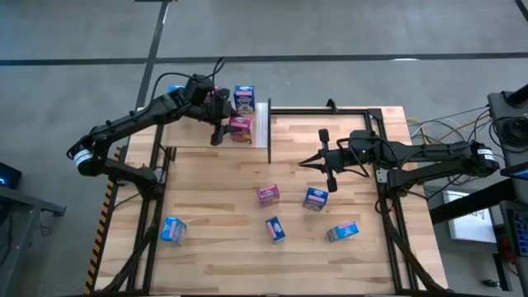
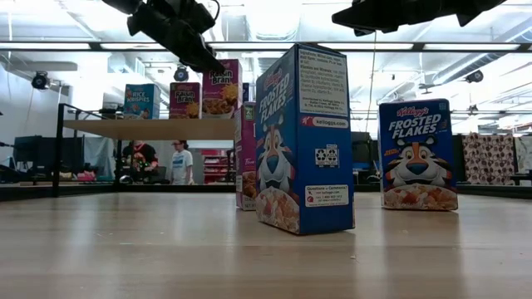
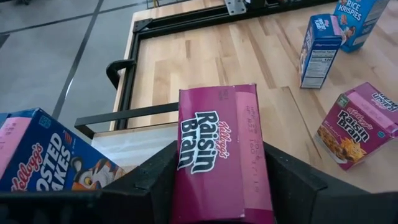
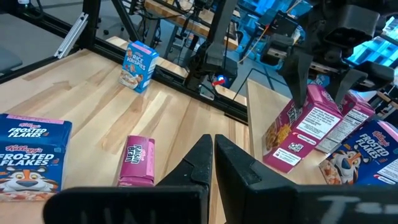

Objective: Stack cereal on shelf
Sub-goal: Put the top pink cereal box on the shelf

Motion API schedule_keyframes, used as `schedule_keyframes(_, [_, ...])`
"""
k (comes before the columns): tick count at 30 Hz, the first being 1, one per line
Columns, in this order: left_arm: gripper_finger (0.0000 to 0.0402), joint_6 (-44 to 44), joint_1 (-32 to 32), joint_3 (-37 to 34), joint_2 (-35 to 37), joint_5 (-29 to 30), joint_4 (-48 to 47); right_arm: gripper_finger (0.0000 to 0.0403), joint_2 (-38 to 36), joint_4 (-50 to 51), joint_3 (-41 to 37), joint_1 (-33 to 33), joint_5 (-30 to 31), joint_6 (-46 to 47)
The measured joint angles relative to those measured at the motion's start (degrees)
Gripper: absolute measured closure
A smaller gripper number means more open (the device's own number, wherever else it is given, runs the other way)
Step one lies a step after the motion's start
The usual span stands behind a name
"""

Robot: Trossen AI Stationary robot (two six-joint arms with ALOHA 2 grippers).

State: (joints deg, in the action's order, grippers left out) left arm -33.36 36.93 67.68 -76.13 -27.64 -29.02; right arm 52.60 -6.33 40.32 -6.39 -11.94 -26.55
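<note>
left gripper (image 1: 229, 124) clenches a raisin bran box (image 3: 221, 152) over the shelf (image 1: 261, 124) — next, set it down beside the frosted flakes box (image 1: 243, 98); right gripper (image 1: 323, 162) waits mid-surface, jaws closed, empty.

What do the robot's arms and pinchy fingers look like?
Both arms are dark, nearly black, built of long thin links with chunky joints. The left arm has a white band near its base, and so does the right arm. Thin black cables loop off them. The left gripper and right gripper each have two flat, black, wedge-shaped fingers.
</note>
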Motion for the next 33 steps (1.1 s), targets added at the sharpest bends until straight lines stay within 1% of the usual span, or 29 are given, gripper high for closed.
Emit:
schedule_keyframes(4, [0.0221, -0.4, 0.0, 0.0, 0.7, 0.0, -1.3, 0.0394, 0.0, 0.0, 0.0, 0.0, 0.0, 0.2])
schedule_keyframes(10, [0.0221, -2.8, 1.1, 0.0, 3.5, 0.1, -5.7, 0.0394, 0.0, 0.0, 0.0, 0.0, 0.0, 0.4])
schedule_keyframes(13, [0.0221, -3.6, 2.6, 0.0, 5.1, 0.7, -7.4, 0.0394, 0.0, 0.0, 0.0, 0.0, 0.0, 0.4])
schedule_keyframes(17, [0.0221, -3.9, 4.9, 0.0, 6.9, 3.0, -9.0, 0.0394, 0.0, 0.0, 0.0, 0.0, 0.0, 0.4])
schedule_keyframes(23, [0.0221, -6.7, 9.0, 0.0, 7.7, 3.2, -12.4, 0.0394, 0.0, 0.0, 0.0, 0.0, 0.0, 0.4])
schedule_keyframes(28, [0.0221, -6.8, 12.1, 0.0, 7.7, 3.2, -12.5, 0.0394, 0.0, 0.0, 0.0, 0.0, 0.0, 0.4])
schedule_keyframes(33, [0.0221, -6.7, 13.6, 0.0, 7.7, 3.1, -13.4, 0.0394, 0.0, 0.0, 0.0, 0.0, 0.0, 0.4])
